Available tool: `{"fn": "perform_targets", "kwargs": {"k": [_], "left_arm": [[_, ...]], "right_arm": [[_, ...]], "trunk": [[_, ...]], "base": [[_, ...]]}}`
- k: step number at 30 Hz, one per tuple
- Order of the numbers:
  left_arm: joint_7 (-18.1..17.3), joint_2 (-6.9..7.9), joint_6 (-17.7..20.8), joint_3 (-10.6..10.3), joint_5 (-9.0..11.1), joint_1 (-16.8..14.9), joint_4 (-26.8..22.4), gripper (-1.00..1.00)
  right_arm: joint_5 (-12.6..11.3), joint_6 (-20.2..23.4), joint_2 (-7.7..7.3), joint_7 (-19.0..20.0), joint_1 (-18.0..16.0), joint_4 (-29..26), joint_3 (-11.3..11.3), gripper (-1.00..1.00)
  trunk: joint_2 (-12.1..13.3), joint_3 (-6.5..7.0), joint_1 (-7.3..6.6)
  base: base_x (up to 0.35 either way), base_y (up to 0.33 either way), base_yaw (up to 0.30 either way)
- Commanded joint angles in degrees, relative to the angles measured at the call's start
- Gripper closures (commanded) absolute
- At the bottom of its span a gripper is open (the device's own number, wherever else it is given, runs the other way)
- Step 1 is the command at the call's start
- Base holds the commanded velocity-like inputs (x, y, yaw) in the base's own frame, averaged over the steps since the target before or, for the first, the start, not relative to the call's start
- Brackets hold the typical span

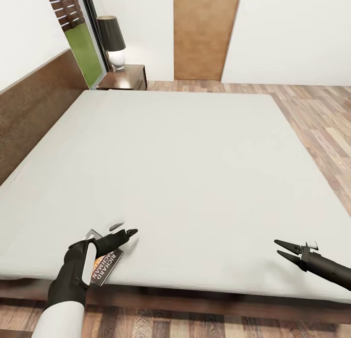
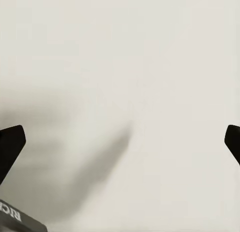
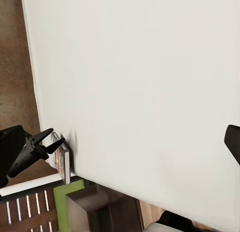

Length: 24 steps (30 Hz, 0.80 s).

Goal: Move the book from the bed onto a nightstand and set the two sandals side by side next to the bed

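The left gripper (image 1: 127,232) is seen low over the book (image 1: 105,267), its jaws spread wide and nothing pinched; the paperback lies flat at the near edge of the bed (image 1: 185,153), likely lined up for a grasp. The right gripper (image 1: 281,248) is parted too, held empty above the mattress. The far nightstand (image 1: 127,78) is seen beside the headboard

White walls (image 1: 292,31), wood floor (image 1: 317,114), brown door (image 1: 204,33)

Head view high over the bed (image 1: 185,158); both wrist views close, facing its mattress.
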Motion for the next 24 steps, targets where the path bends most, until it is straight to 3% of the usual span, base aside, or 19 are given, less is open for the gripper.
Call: {"fn": "perform_targets", "kwargs": {"k": [1,24], "left_arm": [[-0.1,-0.06,0.4,0.2,0.2,0.0,0.0,-1.0],[0.0,-0.06,0.4,-0.1,0.2,0.0,0.0,-1.0]], "right_arm": [[-0.1,0.4,-0.01,0.1,0.0,0.0,0.0,-1.0],[-0.1,0.4,-0.01,0.1,0.0,0.0,0.0,-1.0]], "trunk": [[0.0,-0.03,0.0],[0.0,-0.03,0.0]], "base": [[0.0,0.0,0.0],[-0.052,0.0,0.0]]}}
